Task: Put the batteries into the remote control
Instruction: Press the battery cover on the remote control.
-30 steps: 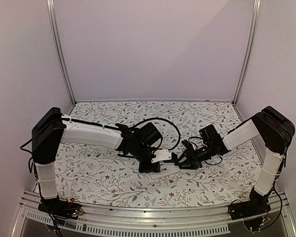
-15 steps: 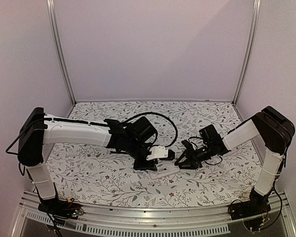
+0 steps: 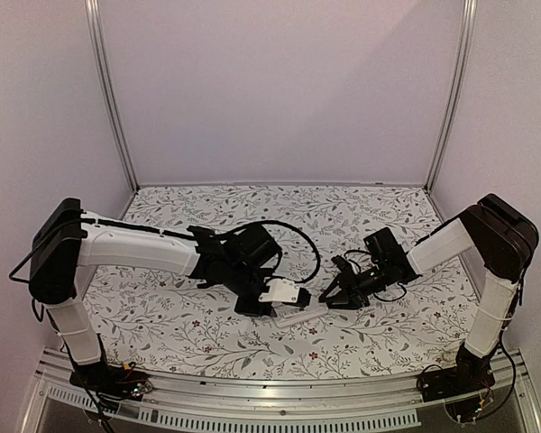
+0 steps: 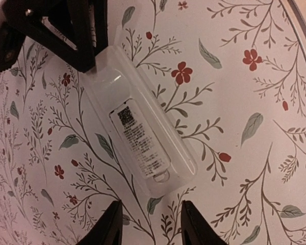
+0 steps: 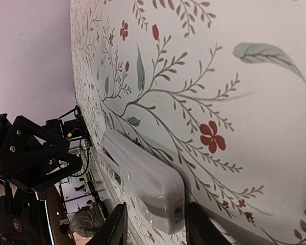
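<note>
The remote control lies on the floral cloth with its plain white back up; a printed label shows on it in the left wrist view. My left gripper is open and empty, its jaws just short of the remote's near end. My right gripper is open, and its jaws straddle the remote's other end, with the remote reaching away between them. The right fingers show at that end in the left wrist view. The batteries are out of view.
The floral cloth covers the table. A metal rail runs along the near edge, and walls close in the back and sides. A black cable loop hangs behind the left wrist.
My left gripper has drawn back to the left and slightly nearer, off the remote. The right gripper and the remote have stayed where they were.
</note>
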Controlling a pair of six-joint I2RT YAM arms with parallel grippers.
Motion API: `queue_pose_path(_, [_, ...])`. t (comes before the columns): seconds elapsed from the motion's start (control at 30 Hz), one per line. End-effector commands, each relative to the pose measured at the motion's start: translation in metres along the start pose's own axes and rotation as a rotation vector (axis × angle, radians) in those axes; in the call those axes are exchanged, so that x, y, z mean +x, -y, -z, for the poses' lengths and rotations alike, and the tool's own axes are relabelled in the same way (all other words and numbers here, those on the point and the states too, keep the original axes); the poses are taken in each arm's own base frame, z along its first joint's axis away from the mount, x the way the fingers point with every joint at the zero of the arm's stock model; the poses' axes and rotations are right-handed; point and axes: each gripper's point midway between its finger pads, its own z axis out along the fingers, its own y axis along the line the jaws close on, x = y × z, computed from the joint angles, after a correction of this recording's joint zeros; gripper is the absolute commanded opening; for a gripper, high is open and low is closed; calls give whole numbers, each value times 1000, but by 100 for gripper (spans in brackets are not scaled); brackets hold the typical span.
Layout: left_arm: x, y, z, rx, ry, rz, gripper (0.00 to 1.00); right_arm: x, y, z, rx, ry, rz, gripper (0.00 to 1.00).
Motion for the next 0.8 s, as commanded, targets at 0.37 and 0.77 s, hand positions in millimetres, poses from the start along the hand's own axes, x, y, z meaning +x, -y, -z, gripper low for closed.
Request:
queue_pose_path(0.37, [-2, 14, -12, 1, -14, -247, 34, 1, 5, -11, 13, -28, -23, 38])
queue_pose_path(0.77, [3, 19, -18, 33, -42, -280, 27, -4, 2, -14, 11, -29, -16, 37])
